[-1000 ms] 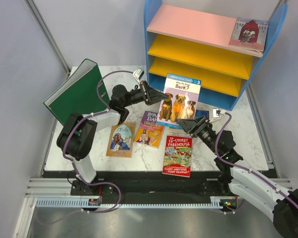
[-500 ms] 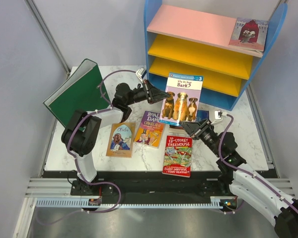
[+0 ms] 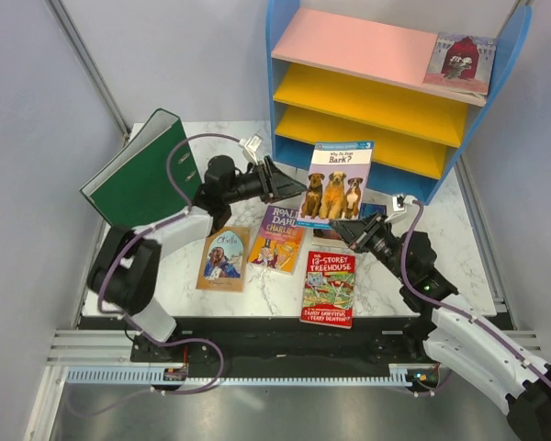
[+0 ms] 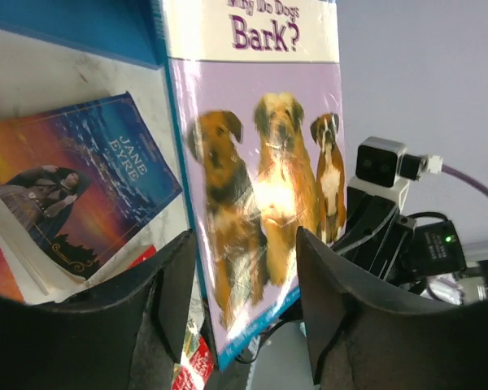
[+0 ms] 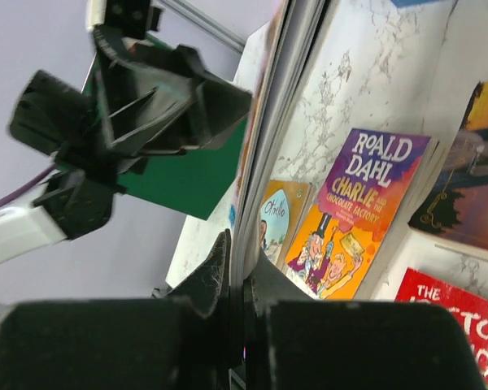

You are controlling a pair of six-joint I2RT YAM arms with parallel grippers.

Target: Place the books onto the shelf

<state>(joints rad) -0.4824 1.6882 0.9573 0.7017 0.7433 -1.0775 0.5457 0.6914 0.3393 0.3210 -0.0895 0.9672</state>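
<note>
Top external view: my right gripper (image 3: pixel 338 227) is clamped on the lower edge of the "Why Do Dogs Bark?" book (image 3: pixel 335 179), which stands upright above its fingers, with the blue-framed shelf (image 3: pixel 273 55) just beyond. My left gripper (image 3: pixel 292 183) sits just to the left of the book, jaws apart, holding nothing.

The risk, as I judge it, is that a single pinch low on a floppy paperback may let it sag or twist free on the way to a board. The open left fingers could also clip its edge.

I count six books. One is held. Four lie flat on the marble table (image 3: pixel 165 276): Jane Eyre (image 3: pixel 375 211) just behind the right gripper, Charlie and the Chocolate Factory (image 3: pixel 275 239), the 13-Storey Treehouse (image 3: pixel 329 287) and a small tan paperback (image 3: pixel 222 259). One more, a castle-cover book (image 3: pixel 459 62), rests on the pink top board (image 3: pixel 349 41). There is also one green ring binder (image 3: pixel 138 175) and one shelf of three boards.
</note>
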